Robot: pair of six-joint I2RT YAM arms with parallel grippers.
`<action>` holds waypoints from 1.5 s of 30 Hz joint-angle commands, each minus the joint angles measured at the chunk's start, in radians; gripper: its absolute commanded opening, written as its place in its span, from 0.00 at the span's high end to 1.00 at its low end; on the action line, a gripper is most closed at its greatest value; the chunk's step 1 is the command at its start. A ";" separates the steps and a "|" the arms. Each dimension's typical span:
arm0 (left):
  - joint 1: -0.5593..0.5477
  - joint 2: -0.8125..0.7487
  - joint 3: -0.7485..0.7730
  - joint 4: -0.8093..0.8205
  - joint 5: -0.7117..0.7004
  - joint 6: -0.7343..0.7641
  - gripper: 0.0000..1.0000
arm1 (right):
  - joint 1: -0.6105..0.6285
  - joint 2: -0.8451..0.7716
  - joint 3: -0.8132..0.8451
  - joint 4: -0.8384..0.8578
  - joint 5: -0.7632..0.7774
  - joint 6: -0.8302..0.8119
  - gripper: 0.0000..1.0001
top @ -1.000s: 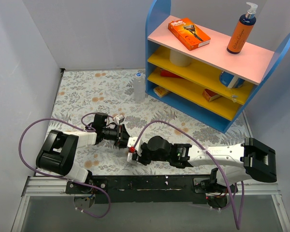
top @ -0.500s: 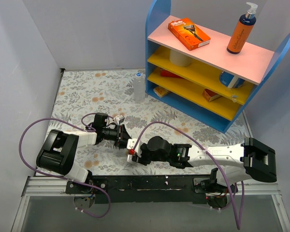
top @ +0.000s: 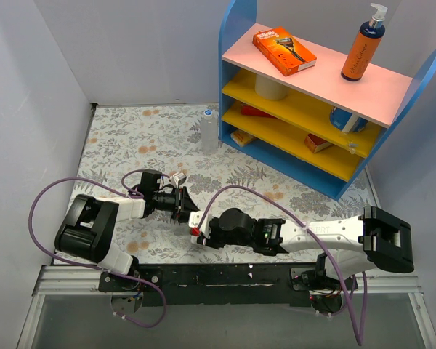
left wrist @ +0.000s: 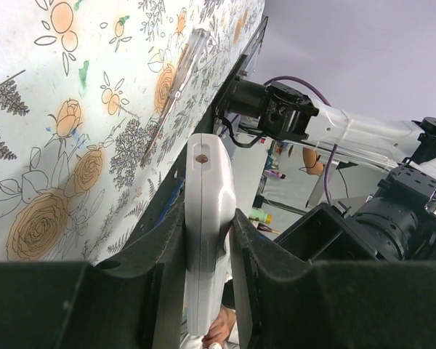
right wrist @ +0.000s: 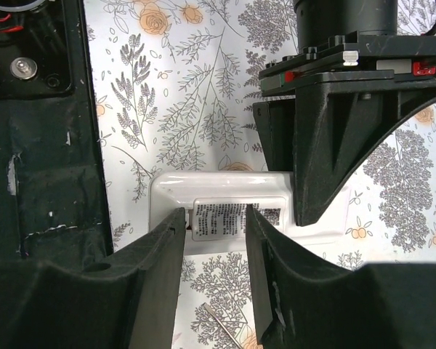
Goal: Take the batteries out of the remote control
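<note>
Since your left gripper [left wrist: 207,214] is clenched on one end of the remote control [left wrist: 203,167], holding it between the two arms over the floral mat [right wrist: 203,94], its long axis runs crosswise to your right gripper [right wrist: 215,218]. That gripper's fingers stand apart, grasping nothing, straddling the recess [right wrist: 232,218] facing them. Work with the right arm; I can't make out any batteries.

Floral desk [top: 131,138] below, and at its back right a blue shelf unit [top: 327,83] with a pink top. Up there lie an orange box [top: 283,50] and, well apart, an upright orange pump bottle [top: 362,54]. A clear blue-capped bottle [top: 208,131] stands just beside the unit's left wall.
</note>
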 commanded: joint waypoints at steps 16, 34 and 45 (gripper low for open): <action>0.002 0.010 0.008 -0.022 0.131 -0.078 1.00 | 0.091 0.028 -0.037 -0.019 0.326 -0.096 0.55; 0.002 0.022 0.008 -0.024 0.137 -0.077 1.00 | 0.116 0.016 -0.037 0.014 0.464 -0.150 0.55; 0.002 0.032 0.015 -0.044 0.127 -0.064 1.00 | 0.124 0.002 -0.040 0.035 0.507 -0.162 0.55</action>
